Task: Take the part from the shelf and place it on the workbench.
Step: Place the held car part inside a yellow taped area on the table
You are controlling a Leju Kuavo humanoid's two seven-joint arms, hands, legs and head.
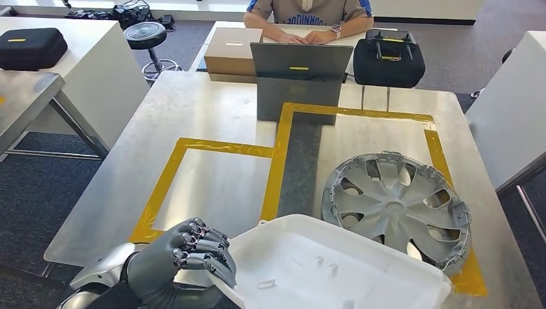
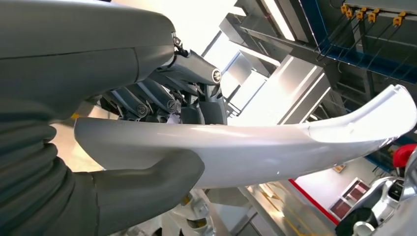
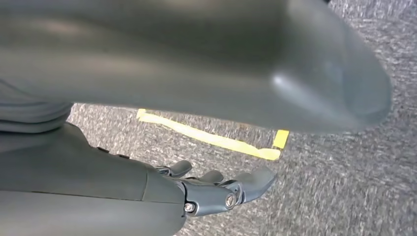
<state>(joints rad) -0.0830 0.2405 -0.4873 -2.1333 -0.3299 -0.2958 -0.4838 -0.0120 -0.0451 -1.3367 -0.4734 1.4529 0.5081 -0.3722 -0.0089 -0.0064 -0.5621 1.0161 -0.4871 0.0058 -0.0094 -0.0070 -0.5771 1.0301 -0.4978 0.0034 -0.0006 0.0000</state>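
Observation:
The part is a large white moulded plastic panel [image 1: 335, 267] with a raised rim, held low in front of me over the near edge of the metal workbench [image 1: 212, 116]. My left hand [image 1: 193, 254] grips its left rim. In the left wrist view the thumb [image 2: 147, 182] lies on one side of the white rim [image 2: 275, 147] and the darker fingers [image 2: 196, 93] on the other. My right hand [image 3: 216, 189] hangs over grey carpet with its fingers loosely extended and holds nothing.
A silver hubcap [image 1: 398, 205] lies inside the right yellow-taped outline [image 1: 283, 154]; the left outline holds nothing. At the bench's far edge stand a grey laptop [image 1: 299, 77], a cardboard box [image 1: 233, 50] and a black case [image 1: 388, 58]. A person [image 1: 309, 16] sits behind them.

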